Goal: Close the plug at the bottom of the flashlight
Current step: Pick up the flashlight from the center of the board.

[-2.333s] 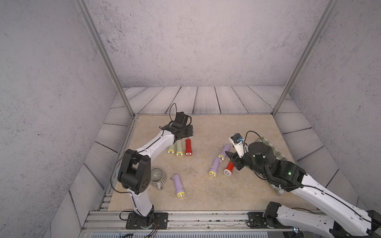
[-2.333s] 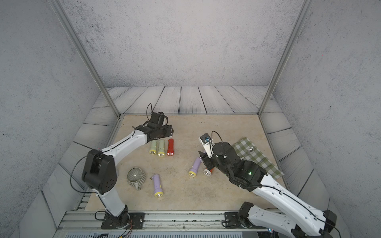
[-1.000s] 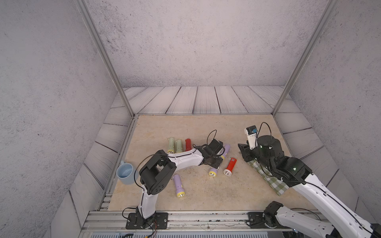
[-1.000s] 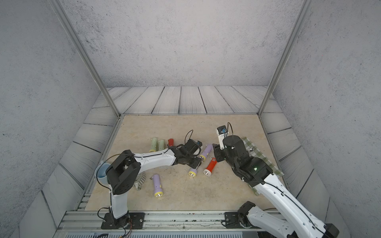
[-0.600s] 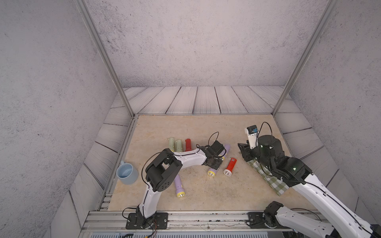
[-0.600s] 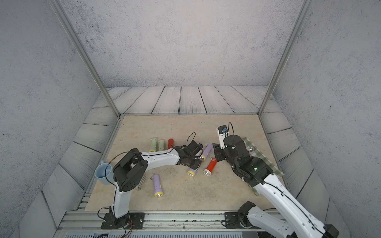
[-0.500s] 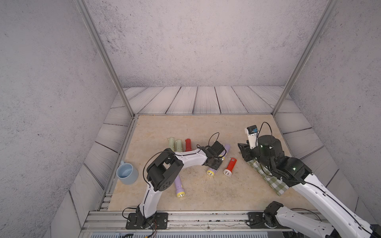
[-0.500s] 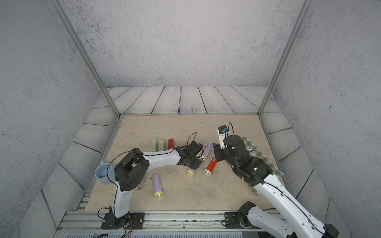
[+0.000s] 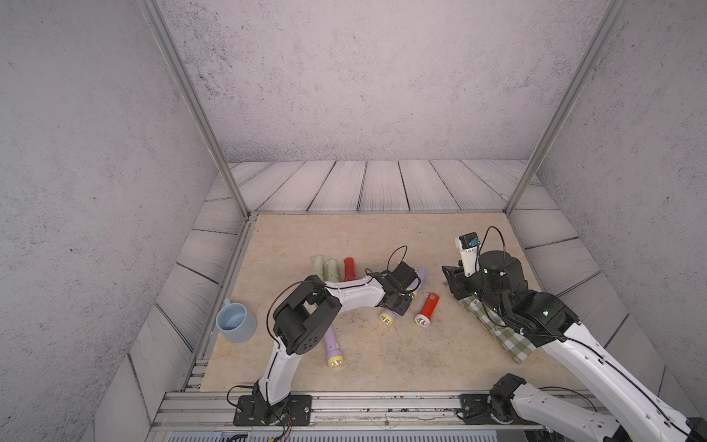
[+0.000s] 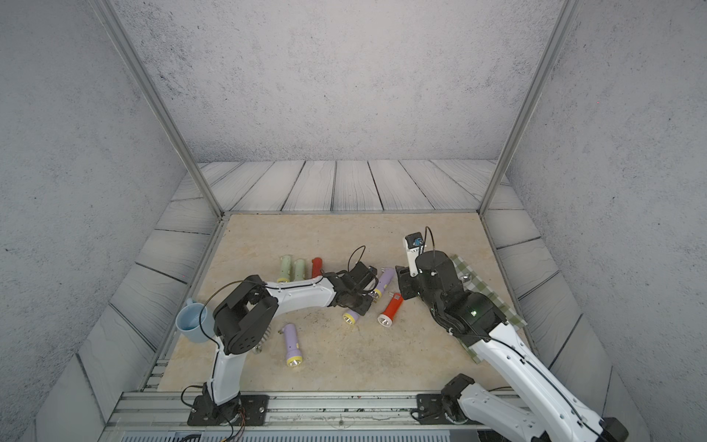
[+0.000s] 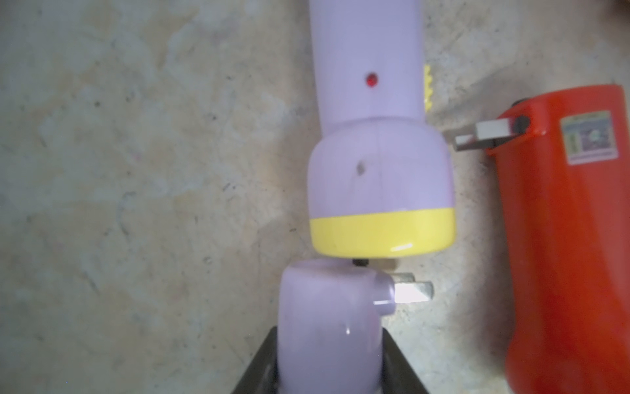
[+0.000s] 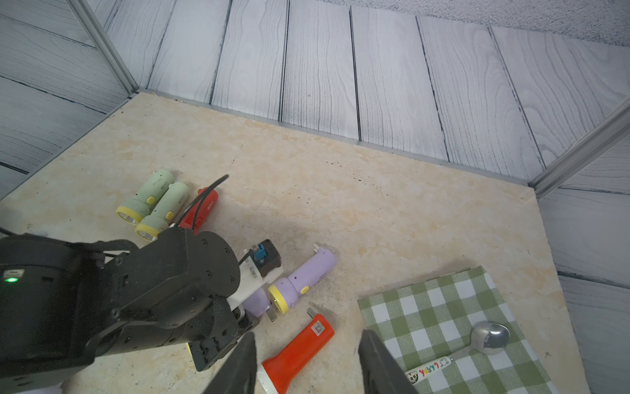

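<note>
My left gripper (image 11: 329, 358) is shut on the tail of a purple flashlight (image 11: 327, 320) lying on the table, one jaw on each side of its body. The flashlight's plug (image 11: 412, 292) sticks out sideways with its metal prongs bare. In both top views the left gripper (image 9: 398, 302) covers most of this flashlight; only its yellow head (image 9: 386, 317) shows. My right gripper (image 12: 306, 368) is open and holds nothing, hovering well above a red flashlight (image 12: 300, 351) whose plug (image 11: 484, 134) also stands out.
A second purple flashlight (image 9: 419, 275) lies head to tail just beyond the held one. Two green flashlights (image 9: 325, 268) and a red one (image 9: 349, 268) lie farther left. Another purple flashlight (image 9: 331, 346) and a blue cup (image 9: 235, 323) lie near the left arm. A spoon (image 12: 477, 344) rests on a green check cloth (image 9: 497, 329).
The left gripper has closed its jaws on the purple flashlight's tail after moving across and down to it. The right arm has shifted a little to the right.
</note>
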Motion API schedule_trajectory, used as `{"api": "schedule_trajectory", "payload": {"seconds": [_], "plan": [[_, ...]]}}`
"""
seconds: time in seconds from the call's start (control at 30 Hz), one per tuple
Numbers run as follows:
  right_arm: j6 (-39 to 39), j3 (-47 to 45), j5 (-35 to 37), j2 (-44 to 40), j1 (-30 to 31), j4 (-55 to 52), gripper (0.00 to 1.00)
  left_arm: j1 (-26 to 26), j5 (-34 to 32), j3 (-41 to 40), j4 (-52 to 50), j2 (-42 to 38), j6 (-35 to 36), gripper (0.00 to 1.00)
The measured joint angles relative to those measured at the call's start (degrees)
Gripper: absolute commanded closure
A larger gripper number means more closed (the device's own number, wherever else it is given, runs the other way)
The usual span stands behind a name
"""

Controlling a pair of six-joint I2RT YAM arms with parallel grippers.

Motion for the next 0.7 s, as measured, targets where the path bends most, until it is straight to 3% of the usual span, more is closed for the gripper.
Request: {"api": "schedule_trajectory", "payload": {"seconds": [0.13, 0.5, 0.7], "plan": [[0.0, 0.0, -0.2, 0.0, -0.1, 0.1, 0.49, 0.0, -0.5, -4.5, 1.1, -4.7, 2.0, 1.00], [0.6, -0.6, -2.1, 1.4, -0.3, 1.5, 0.49, 0.3, 0.2, -19.3, 13.2, -34.2, 12.4, 1.00], [1.3, -0.6, -5.5, 3.2, -0.4, 2.5, 0.49, 0.7, 2.9, -31.9, 23.7, -47.6, 21.2, 1.00]]}}
